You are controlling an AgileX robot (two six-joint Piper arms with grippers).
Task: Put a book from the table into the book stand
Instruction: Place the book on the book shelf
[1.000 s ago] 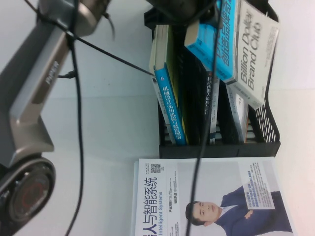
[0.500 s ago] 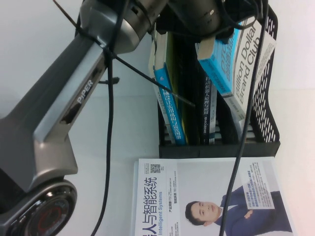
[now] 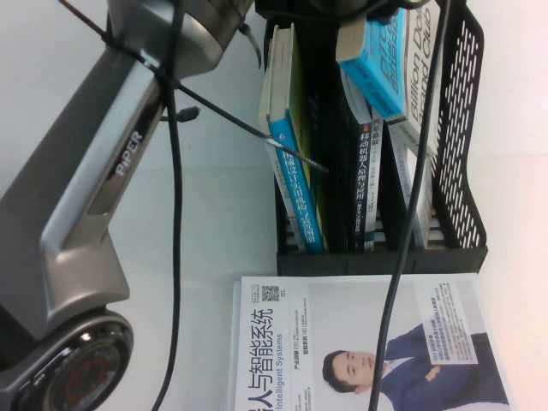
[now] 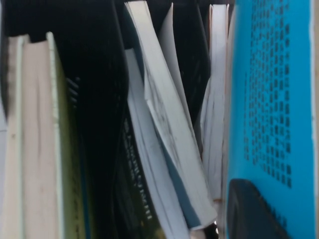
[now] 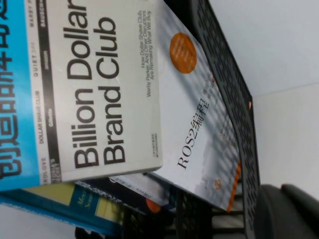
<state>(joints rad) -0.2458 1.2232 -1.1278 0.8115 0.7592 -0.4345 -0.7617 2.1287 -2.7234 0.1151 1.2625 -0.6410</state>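
The blue and white "Billion Dollar Brand Club" book (image 3: 390, 68) is held tilted over the right part of the black book stand (image 3: 462, 171), its top above the rim. My left gripper (image 3: 364, 13) is at the book's top end, mostly out of the high view. In the left wrist view a dark finger (image 4: 254, 214) presses on the blue cover (image 4: 271, 89), so the left gripper (image 4: 259, 209) is shut on the book. The right wrist view shows the book's white half (image 5: 75, 89) and the stand's perforated wall (image 5: 234, 99). Of my right gripper only one dark finger (image 5: 289, 214) shows, outside that wall.
A white-cover book with a man in a blue suit (image 3: 368, 342) lies on the white table (image 3: 214, 188) in front of the stand. A yellow book with a blue spine (image 3: 295, 188) fills the left slot, other books (image 3: 364, 180) the middle. A "ROS2" book (image 5: 199, 114) leans beside. Cables (image 3: 171, 214) hang across.
The book has turned more upright and risen a little. The left arm still reaches over the table's left side.
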